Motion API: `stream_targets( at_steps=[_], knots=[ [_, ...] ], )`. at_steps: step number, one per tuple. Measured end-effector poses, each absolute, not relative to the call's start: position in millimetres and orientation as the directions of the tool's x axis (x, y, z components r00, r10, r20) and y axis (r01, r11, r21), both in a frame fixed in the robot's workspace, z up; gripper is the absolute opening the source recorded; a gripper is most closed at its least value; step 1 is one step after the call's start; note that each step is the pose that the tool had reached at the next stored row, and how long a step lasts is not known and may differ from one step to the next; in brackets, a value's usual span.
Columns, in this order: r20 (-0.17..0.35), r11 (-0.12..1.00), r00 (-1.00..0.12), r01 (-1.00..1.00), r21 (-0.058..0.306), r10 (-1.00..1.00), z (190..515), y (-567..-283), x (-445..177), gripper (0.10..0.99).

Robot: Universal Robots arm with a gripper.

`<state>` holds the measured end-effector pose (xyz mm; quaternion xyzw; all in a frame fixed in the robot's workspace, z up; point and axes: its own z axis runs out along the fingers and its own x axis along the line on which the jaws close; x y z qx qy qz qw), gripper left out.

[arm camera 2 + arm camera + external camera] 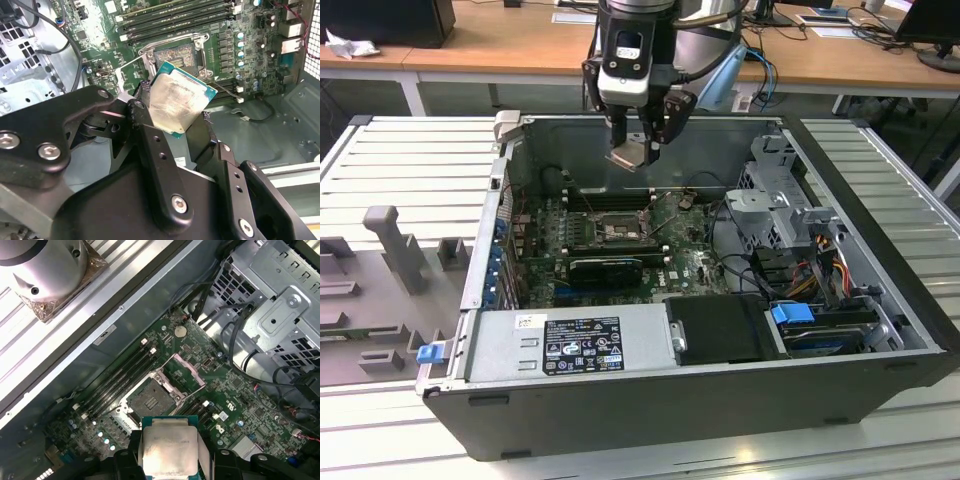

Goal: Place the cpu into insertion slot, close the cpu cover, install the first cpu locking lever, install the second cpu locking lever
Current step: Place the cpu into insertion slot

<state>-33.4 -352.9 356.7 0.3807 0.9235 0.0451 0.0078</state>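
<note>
While the gripper (633, 150) hangs over the open case (670, 420), its fingers (146, 131) are clenched on the cpu (629, 156), pinching it by two opposite edges so the pale metal top faces the wrist cameras. The chip is in the air, below the line of the case's far rim in the exterior view and clear of everything inside. It is tilted, not level with the board (686, 262). The slot (618, 228) lies below the fingers and well apart from them. In both wrist views it sits just beyond the chip's far edge, so I judge it to lie down and a little forward of the cpu, not straight under it. In the first wrist view the slot (150, 401) is bare, with nothing on its contact field, and the cover (190, 370) is swung open just beside it, so the board shows through its cut-out. Inside the case, the board lies flat on the floor, with the memory slots (117, 377) running along both sides of the slot. A black card (605, 268) stands on the board on the near side in the exterior view. A power supply (570, 345) fills the near wall, and a drive cage (770, 200) stands at the exterior view's right. The case rests on a ribbed grey table (400, 160).
</note>
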Motion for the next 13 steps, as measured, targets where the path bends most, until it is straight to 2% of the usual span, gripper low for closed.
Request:
stream_targets(
  at_steps=[13],
  knots=[
    [0.02,0.654,-0.658,0.751,0.089,0.753,356.2,-352.9,-33.4,0.529]
  ],
)
